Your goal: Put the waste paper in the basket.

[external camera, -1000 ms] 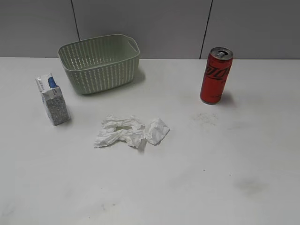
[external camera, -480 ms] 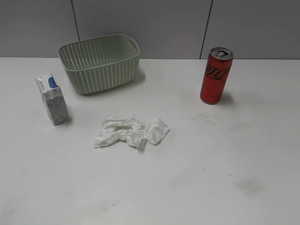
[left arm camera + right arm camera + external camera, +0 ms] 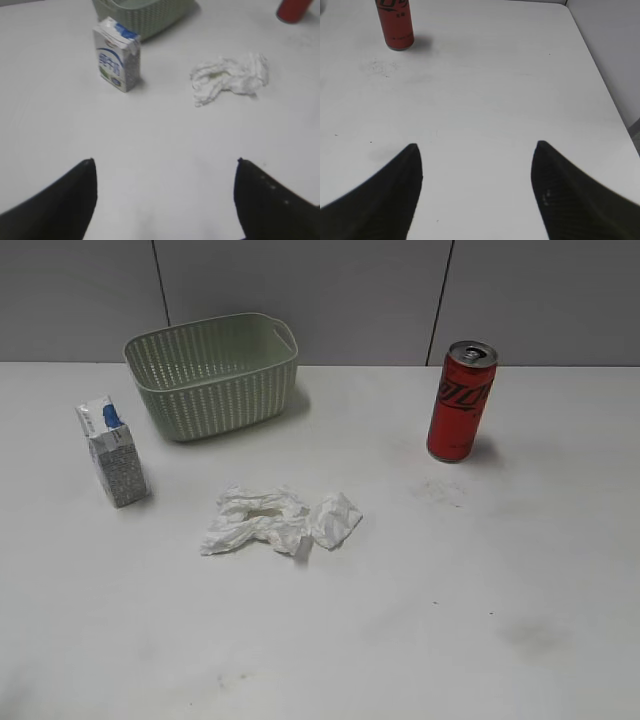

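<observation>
Left wrist view shows the left gripper (image 3: 162, 167) with its two dark fingers (image 3: 60, 205) spread wide apart and nothing between them, hanging over bare table (image 3: 165, 140). Beyond the fingertips, and well apart from them, lies the waste paper (image 3: 230, 77), a loose cluster of crumpled white wads. The right gripper (image 3: 477, 147) likewise has its fingers (image 3: 570, 195) wide apart and empty, and the paper is outside its camera's view. Taking the paper as landmark in the exterior view, the waste paper (image 3: 278, 520) sits on the table with the basket (image 3: 215, 373) behind it to the left, well apart; the packet (image 3: 112, 450) stands to its left and the red can (image 3: 461, 400) behind it to the right. Judging from this, nothing is done yet: every visible wad remains on the table, and approach, grasp and drop all remain.
</observation>
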Robot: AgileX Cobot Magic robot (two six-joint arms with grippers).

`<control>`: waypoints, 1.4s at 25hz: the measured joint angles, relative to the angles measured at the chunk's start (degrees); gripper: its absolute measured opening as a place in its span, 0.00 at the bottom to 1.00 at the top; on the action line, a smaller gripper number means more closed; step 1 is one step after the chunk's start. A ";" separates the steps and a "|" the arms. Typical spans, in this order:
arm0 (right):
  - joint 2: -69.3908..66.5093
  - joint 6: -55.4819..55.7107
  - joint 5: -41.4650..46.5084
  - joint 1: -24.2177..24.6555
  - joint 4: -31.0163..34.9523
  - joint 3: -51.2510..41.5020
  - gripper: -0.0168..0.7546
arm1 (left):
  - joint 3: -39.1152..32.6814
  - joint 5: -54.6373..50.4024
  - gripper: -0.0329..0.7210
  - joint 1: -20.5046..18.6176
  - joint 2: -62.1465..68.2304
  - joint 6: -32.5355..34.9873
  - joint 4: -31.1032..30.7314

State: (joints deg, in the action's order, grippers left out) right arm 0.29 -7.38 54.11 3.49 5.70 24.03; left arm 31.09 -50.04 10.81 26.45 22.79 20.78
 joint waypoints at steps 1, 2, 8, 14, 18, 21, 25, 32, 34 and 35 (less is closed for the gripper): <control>0.00 0.00 0.00 0.00 0.00 0.00 0.69 | 0.00 0.76 0.87 2.37 2.34 0.69 -0.38; 0.00 0.00 0.00 0.00 0.00 0.00 0.69 | 0.00 1.48 0.86 4.82 4.32 1.11 -1.01; 0.00 0.00 0.00 0.00 0.00 0.00 0.69 | 0.19 6.81 0.84 14.93 20.77 2.47 -4.25; 0.00 0.00 0.00 0.00 0.00 0.00 0.69 | 7.34 10.35 0.83 17.82 41.03 2.90 -4.53; 0.00 0.00 0.00 0.00 0.00 0.00 0.69 | 14.95 11.21 0.83 19.17 54.89 3.04 -4.67; 0.00 0.00 0.00 0.00 0.00 0.00 0.69 | 20.48 11.43 0.83 20.42 64.09 3.10 -4.81; 0.00 0.00 0.00 0.00 0.00 0.00 0.69 | 27.34 11.42 0.83 21.79 73.22 3.10 -5.08; 0.00 0.00 0.00 0.00 0.00 0.00 0.69 | 32.68 13.43 0.83 22.06 81.91 3.10 -6.08; 0.00 0.00 0.00 0.00 0.00 0.00 0.69 | 32.72 14.77 0.83 22.06 83.56 3.10 -6.22; 0.00 0.00 0.00 0.00 0.00 0.00 0.69 | 32.75 15.63 0.83 22.06 84.17 3.10 -6.30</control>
State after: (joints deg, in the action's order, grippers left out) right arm 0.29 -7.38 54.11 3.49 5.70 24.03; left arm 63.84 -34.41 32.87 110.63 25.89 14.48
